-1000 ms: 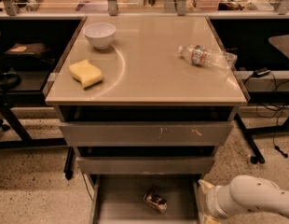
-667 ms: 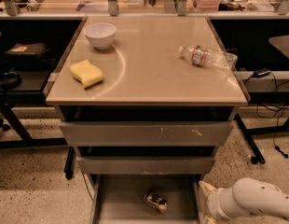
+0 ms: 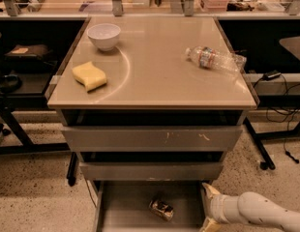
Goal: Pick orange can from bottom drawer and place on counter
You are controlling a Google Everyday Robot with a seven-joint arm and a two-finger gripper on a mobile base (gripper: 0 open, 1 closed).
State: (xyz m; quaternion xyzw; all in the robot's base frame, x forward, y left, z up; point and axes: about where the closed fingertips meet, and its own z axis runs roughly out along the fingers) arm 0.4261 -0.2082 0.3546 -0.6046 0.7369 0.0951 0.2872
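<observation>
The orange can (image 3: 161, 209) lies on its side on the grey floor of the open bottom drawer (image 3: 127, 207), near the middle. My gripper (image 3: 207, 207) is at the drawer's right wall, to the right of the can and apart from it, with its white arm coming in from the lower right. Its two fingers are spread open and hold nothing. The glossy beige counter (image 3: 159, 74) sits on top of the drawer cabinet above.
On the counter are a white bowl (image 3: 103, 36), a yellow sponge (image 3: 89, 76) and a clear plastic bottle (image 3: 215, 59) lying on its side. Two grey drawer fronts (image 3: 150, 138) overhang the bottom drawer. Cluttered benches and cables stand behind and to the sides.
</observation>
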